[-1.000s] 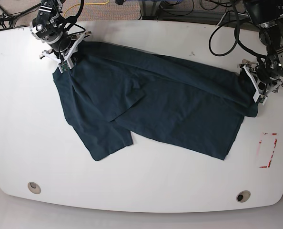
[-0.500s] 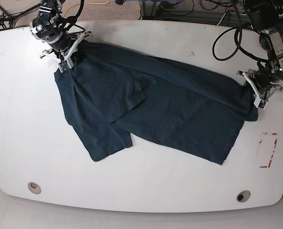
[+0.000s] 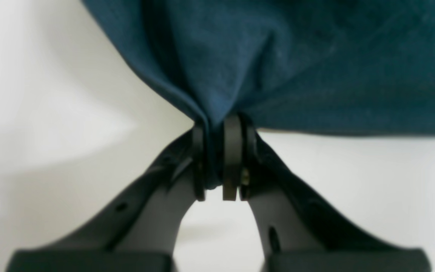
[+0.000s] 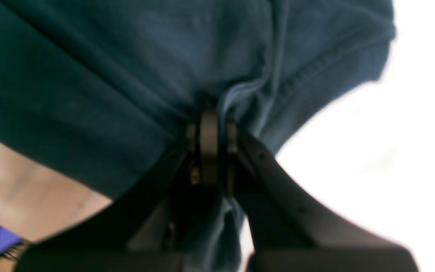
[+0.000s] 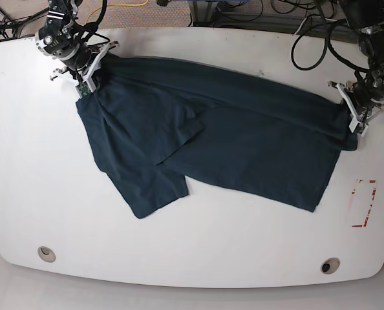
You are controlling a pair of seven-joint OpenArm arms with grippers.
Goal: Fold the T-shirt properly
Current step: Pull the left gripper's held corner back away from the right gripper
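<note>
On white table (image 5: 198, 245) | one T-shirt (image 5: 244, 142) | two claws: left claw (image 5: 355, 116), right claw (image 5: 85, 81), each clamped onto T-shirt

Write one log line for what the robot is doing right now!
left end effector: shut on dark navy-teal cloth T-shirt | right end effector: shut on T-shirt | white table: T-shirt unfolded

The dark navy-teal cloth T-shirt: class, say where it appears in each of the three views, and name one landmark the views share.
Base view: the dark navy-teal cloth T-shirt lies spread across the white table, from upper left to right.
Left wrist view: it fills the top, bunched between black fingers.
Right wrist view: it fills the top and left.
Shared landmark: the white table.
</note>
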